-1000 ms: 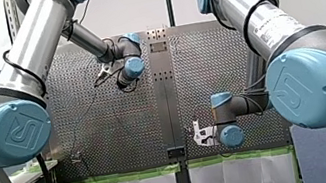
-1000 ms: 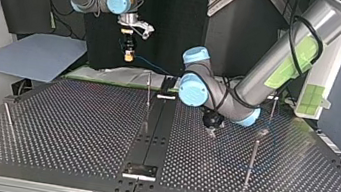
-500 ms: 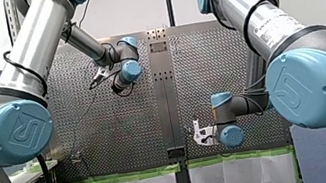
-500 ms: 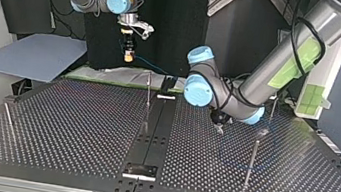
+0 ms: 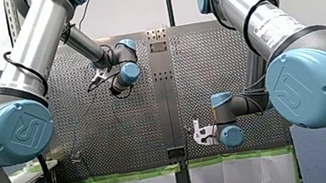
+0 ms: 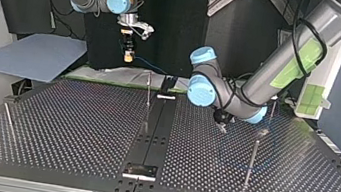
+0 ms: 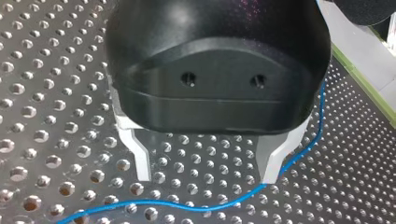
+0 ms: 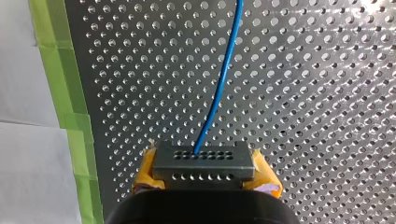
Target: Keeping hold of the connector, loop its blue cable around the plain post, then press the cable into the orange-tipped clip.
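My right gripper (image 8: 204,173) is clamping the grey connector (image 8: 204,158) between its yellow pads (image 8: 147,170), one pad pressing on each end of the block; the blue cable (image 8: 219,93) is leaving the connector's holed face and running away over the perforated table (image 8: 327,70), with a strip of green tape (image 8: 70,93) lying along the table's edge beside it; in the top view this gripper (image 6: 127,52) is hanging in the air above the table's far edge, at the view's left, and the cable (image 6: 148,64) is trailing down from it; my left gripper (image 7: 205,169) is hovering low over the table with its metal fingers (image 7: 140,158) spread wide and nothing between them; the cable (image 7: 187,205) is lying on the table just ahead of the fingertips, passing right beside one of them, though I cannot tell whether it is touching; in the top view my left gripper (image 6: 221,123) is sitting close to the table at the view's right, near a thin upright post (image 6: 252,158)
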Robot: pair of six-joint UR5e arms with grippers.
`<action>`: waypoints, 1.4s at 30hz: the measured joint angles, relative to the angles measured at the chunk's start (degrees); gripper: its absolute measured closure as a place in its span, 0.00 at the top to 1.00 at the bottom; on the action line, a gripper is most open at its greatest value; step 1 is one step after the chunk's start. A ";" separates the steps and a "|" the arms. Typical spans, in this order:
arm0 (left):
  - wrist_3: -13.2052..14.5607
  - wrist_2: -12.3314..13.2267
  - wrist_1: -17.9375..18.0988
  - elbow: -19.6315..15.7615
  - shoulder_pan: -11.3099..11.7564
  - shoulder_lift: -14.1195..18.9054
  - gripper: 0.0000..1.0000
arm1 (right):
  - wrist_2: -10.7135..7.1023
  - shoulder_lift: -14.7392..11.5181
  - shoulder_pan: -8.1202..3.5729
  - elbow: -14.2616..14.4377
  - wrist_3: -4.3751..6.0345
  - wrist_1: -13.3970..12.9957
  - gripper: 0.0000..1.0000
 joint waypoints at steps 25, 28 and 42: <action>-3.06 1.51 0.53 -0.73 2.19 -6.59 1.00 | 0.00 0.04 0.03 0.03 0.01 0.02 0.00; -3.27 1.64 1.26 -0.73 2.19 -8.36 1.00 | 0.00 0.03 0.02 0.03 0.03 0.02 0.00; -3.86 2.83 3.32 0.01 3.47 -11.40 1.00 | 0.00 0.03 0.02 0.03 0.19 -0.11 0.00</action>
